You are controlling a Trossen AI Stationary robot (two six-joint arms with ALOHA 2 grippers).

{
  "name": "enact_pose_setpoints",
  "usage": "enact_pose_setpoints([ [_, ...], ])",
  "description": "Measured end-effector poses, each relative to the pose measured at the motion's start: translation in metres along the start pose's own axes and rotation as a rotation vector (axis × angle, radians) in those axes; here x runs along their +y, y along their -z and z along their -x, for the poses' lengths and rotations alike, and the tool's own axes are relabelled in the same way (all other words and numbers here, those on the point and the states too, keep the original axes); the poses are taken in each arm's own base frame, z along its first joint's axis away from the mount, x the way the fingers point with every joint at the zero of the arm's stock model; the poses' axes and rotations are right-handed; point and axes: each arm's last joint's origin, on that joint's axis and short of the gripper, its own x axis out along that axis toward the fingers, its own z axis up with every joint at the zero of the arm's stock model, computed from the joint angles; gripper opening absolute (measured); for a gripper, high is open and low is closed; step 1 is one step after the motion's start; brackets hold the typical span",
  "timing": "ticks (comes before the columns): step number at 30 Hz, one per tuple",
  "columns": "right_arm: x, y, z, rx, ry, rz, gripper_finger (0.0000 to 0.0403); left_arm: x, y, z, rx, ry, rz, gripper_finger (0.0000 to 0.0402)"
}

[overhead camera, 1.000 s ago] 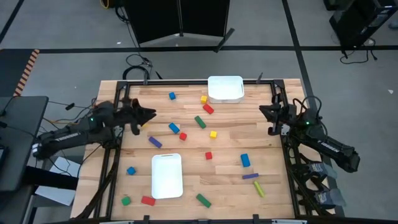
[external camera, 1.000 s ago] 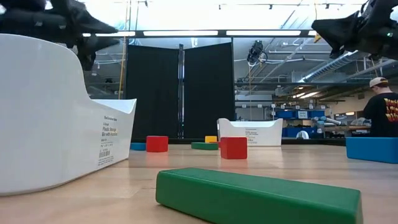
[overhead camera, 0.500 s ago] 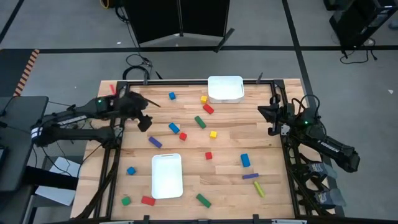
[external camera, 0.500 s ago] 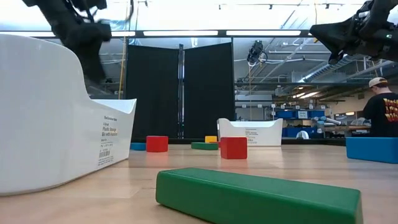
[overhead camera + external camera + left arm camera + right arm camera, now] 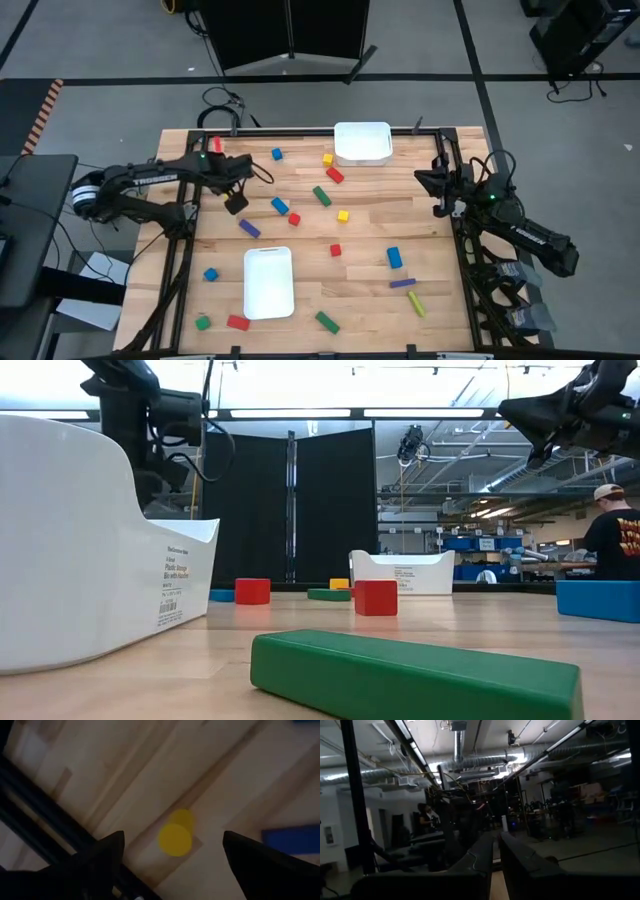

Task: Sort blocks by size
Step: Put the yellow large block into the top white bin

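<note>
Your left claw point(image 5: 236, 201), fingers spread wide, hangs near the tabletop's point(image 5: 440, 300) left edge directly over a small yellow block point(image 5: 175, 838).

Left gripper point(image 5: 237, 200) occupies the air over the table's left side, fingers spread wide; a yellow block point(image 5: 175, 837) lies on bare wood directly below, between them. Just right of it: blue block point(image 5: 280, 205), red cube point(image 5: 294, 219), purple bar point(image 5: 249, 228). Near tray point(image 5: 268, 282) blocks the near-left; far tray point(image 5: 362, 143) blocks the far edge. Wide bare wood on the right, around the yellow cube point(image 5: 343, 216). Right gripper point(image 5: 432, 189) hangs at the right edge, fingers nearly together.
</note>
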Motion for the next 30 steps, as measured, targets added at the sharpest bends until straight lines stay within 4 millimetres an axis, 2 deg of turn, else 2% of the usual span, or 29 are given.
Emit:
enact_pose_setpoints([
  [7,0.0,0.0,0.0,0.0,0.0,-0.04,0.0044,0.013,0.0,-0.007,0.035,-0.001,0.078,0.0348],
  [15,0.0,0.002,0.0,0.018,-0.006,-0.05,0.0043,0.009,0.007,-0.029,0.045,0.059,0.094,0.0348],
  [20,0.001,0.003,0.0,0.026,-0.006,-0.051,0.0045,0.007,0.008,-0.033,0.041,0.08,0.096,0.0347],
  [24,0.0,0.003,0.0,0.027,-0.006,-0.05,0.0044,0.007,0.008,-0.033,0.043,0.083,0.102,0.0329],
  [30,0.0,0.003,0.0,0.029,-0.006,-0.044,0.0045,0.007,0.008,-0.033,0.047,0.103,0.109,0.0278],
])
